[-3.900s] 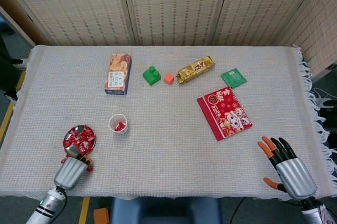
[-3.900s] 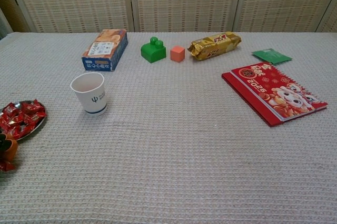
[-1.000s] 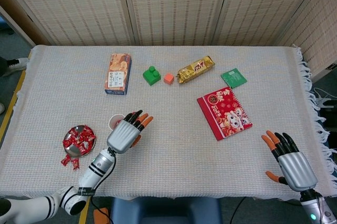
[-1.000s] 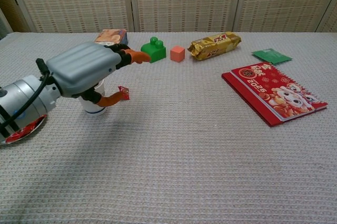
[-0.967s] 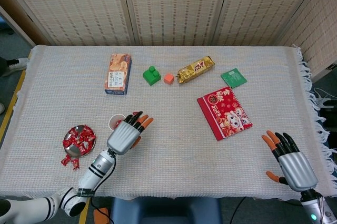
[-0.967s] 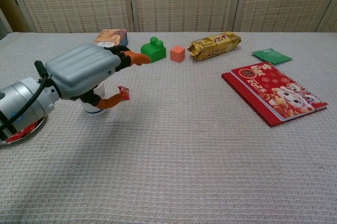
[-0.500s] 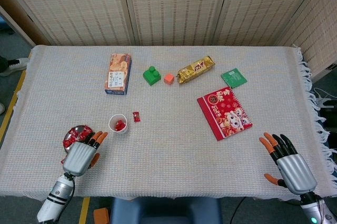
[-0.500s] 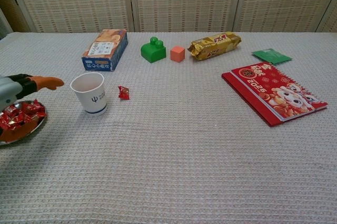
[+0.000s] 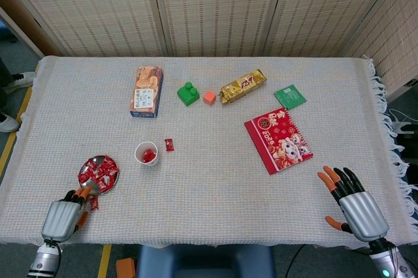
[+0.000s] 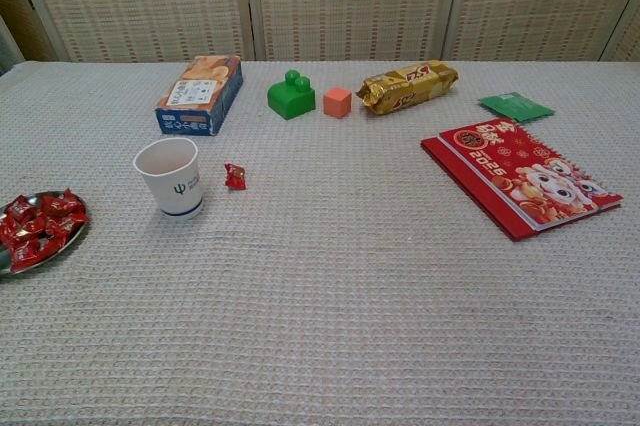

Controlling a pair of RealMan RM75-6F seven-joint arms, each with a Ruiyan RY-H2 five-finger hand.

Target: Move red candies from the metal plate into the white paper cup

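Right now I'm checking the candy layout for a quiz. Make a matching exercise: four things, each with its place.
1. white paper cup
2. loose red candy
3. metal plate
4. left hand

a. on the cloth, right of the cup
b. near table edge, below the plate
c. holds many red candies
d. has red candy inside

Pairs: 1-d, 2-a, 3-c, 4-b

red booklet (image 10: 520, 178) reads "2026"
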